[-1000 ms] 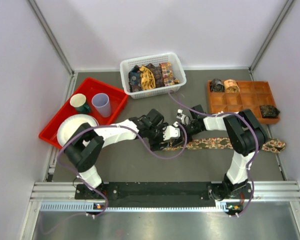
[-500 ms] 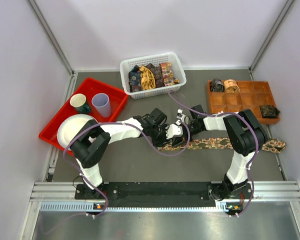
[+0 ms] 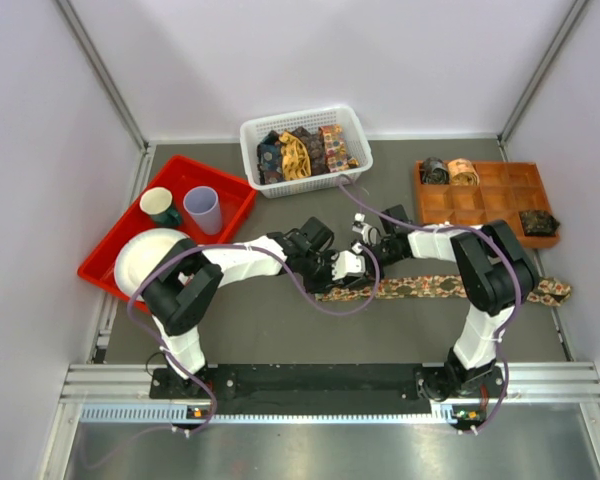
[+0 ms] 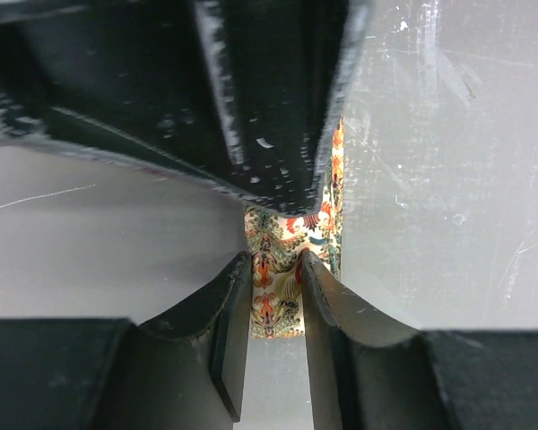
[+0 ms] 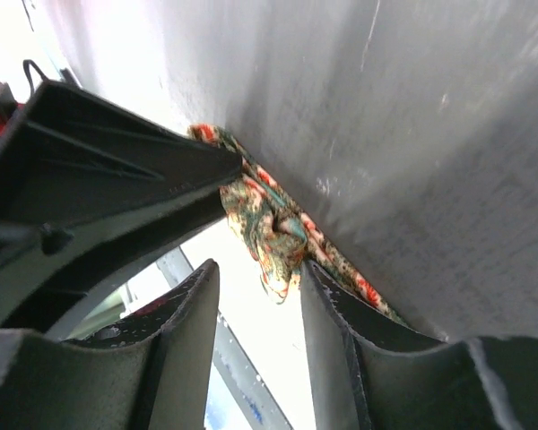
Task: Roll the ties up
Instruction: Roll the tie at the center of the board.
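A long tan-olive tie (image 3: 450,287) with orange-red motifs lies flat across the grey table, its left end between the two grippers. My left gripper (image 3: 348,272) is shut on that end. In the left wrist view both fingers (image 4: 236,296) press the sides of the patterned fabric (image 4: 291,228). My right gripper (image 3: 363,243) hovers just behind it, open. In the right wrist view the crumpled tie end (image 5: 269,228) sits by the right finger (image 5: 327,296), with daylight across the rest of the gap. More ties (image 3: 300,152) fill a white basket (image 3: 280,125).
An orange compartment tray (image 3: 490,205) at the right holds three rolled coils (image 3: 463,171). A red tray (image 3: 235,200) at the left carries a green cup (image 3: 160,205), a lilac cup (image 3: 203,208) and a white plate (image 3: 148,260). White walls enclose the table.
My left gripper has narrowed onto the tie's end. My right gripper has opened from shut. The left arm shifted slightly right.
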### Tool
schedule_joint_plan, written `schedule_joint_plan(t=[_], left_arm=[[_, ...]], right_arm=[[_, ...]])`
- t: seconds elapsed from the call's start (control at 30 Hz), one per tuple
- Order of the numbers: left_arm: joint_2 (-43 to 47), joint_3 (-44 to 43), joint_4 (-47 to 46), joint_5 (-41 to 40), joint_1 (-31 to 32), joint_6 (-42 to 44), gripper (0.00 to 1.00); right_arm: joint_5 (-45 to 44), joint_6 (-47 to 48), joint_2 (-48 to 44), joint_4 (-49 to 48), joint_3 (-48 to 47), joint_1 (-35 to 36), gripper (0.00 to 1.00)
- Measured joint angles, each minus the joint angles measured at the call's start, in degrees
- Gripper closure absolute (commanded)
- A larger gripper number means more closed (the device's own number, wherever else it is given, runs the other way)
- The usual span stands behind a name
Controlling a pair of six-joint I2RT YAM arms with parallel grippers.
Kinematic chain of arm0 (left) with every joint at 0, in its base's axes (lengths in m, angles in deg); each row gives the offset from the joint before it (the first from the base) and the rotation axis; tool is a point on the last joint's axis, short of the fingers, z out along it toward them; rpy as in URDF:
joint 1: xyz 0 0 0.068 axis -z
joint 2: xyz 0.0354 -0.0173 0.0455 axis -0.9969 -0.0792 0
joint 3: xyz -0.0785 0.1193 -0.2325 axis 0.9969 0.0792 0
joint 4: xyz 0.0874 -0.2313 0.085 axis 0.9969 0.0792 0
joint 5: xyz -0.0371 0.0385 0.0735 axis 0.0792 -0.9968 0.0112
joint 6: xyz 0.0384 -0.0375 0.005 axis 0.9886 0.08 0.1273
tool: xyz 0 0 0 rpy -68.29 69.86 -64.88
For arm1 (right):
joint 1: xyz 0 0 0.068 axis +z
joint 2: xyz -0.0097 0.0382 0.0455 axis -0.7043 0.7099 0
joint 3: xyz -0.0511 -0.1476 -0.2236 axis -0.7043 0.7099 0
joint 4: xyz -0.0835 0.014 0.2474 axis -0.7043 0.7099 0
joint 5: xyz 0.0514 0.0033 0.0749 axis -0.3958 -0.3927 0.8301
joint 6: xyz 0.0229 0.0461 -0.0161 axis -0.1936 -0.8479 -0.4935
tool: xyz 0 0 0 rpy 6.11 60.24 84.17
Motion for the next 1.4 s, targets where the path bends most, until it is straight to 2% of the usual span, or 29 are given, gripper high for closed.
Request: schedule_joint_plan(t=[0.1,0.17,0.2,0.23,0.3,0.33,0.43,0.57,0.73,0.87,0.97,1.1,1.13,1.4], left_arm=[[0.0,0.0,0.0,0.2,0.0,0.5,0.67],[0.0,0.0,0.0,0.2,0.0,0.5,0.67],[0.0,0.0,0.0,0.2,0.0,0.6,0.67],[0.0,0.0,0.0,0.2,0.0,0.6,0.66],[0.0,0.0,0.0,0.1,0.0,0.6,0.62],[0.0,0.0,0.0,0.1,0.0,0.6,0.55],[0.0,0.0,-0.2,-0.1,0.0,0.7,0.43],[0.6,0.7,-0.2,-0.2,-0.5,1.2,0.35],[2.5,2.8,2.5,-0.1,-0.6,3.1,0.30],[3.0,3.7,3.6,-0.1,-0.6,3.9,0.33],[3.0,3.7,3.5,-0.6,-0.6,3.8,0.40],[2.9,3.5,3.6,-1.0,-0.6,3.7,0.57],[2.9,3.4,3.7,-0.9,-0.6,3.6,0.58],[2.5,-1.2,5.7,1.2,-0.4,1.0,0.61]], right_arm=[[-0.3,0.0,0.2,0.2,-0.9,0.0,0.62],[-0.3,0.0,0.5,0.0,-1.2,0.0,0.67],[-0.4,0.1,0.8,-0.1,-1.3,0.0,0.72],[-0.6,0.1,1.1,-0.1,-1.3,0.1,0.81],[-1.1,0.5,1.7,-0.1,-1.3,0.1,0.90],[-1.3,0.7,2.1,0.0,-1.3,0.2,1.00],[-2.3,1.4,2.4,0.1,-1.3,0.3,1.00],[-2.8,2.1,2.4,0.2,-1.3,0.4,1.00],[-3.0,2.5,2.4,0.3,-1.3,0.4,1.00],[-3.0,2.4,2.4,0.3,-1.3,0.4,1.00],[-3.0,2.4,2.5,0.3,-1.3,0.4,1.00],[-3.0,2.4,2.5,0.3,-1.3,0.4,1.00],[-3.0,2.4,2.5,0.3,-1.3,0.4,1.00],[-3.0,2.4,2.7,0.3,-1.3,0.4,1.00]])
